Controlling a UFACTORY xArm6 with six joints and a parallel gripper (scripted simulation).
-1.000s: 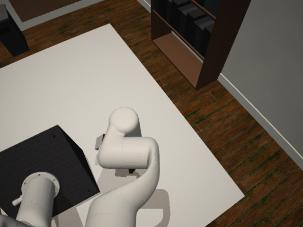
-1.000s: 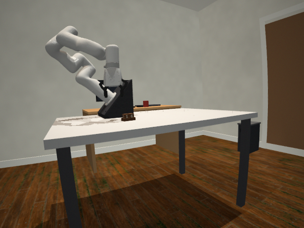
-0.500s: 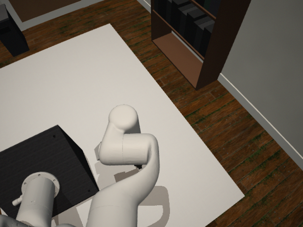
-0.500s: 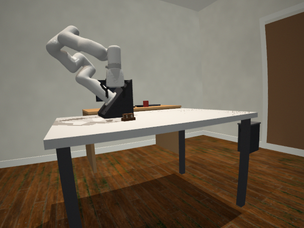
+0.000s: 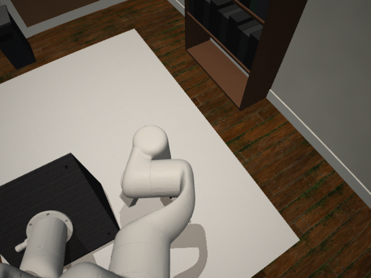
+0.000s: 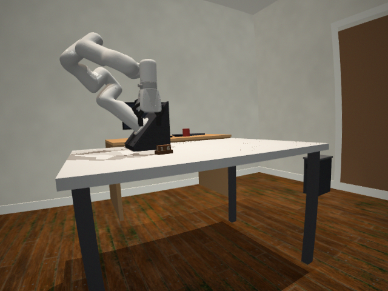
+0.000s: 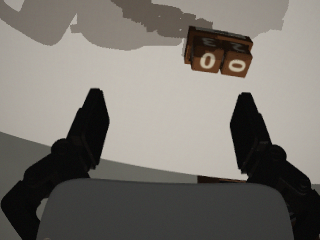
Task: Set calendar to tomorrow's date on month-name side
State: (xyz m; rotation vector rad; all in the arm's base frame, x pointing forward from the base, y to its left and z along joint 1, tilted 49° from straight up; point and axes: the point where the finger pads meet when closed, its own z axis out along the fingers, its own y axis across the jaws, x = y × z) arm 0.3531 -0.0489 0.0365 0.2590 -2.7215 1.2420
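The calendar (image 7: 219, 52) is a small brown tray holding two brown cubes side by side on the white table. In the wrist view their top faces both show 0. In the exterior view the calendar (image 6: 163, 148) shows 1 and 6 on its side; the month's name is too small to read. My gripper (image 7: 170, 106) is open and empty. It points down and hovers above the table, short of the calendar, which lies just ahead of the fingertips. In the exterior view the gripper (image 6: 140, 115) hangs well above and behind the calendar. In the top view my arm (image 5: 155, 176) hides both.
The black robot base block (image 5: 50, 203) stands on the table close beside the arm. The table's right edge (image 5: 239, 167) is near. A bookshelf (image 5: 239, 44) stands on the floor beyond it. A wooden desk with a red cup (image 6: 186, 131) is behind the table.
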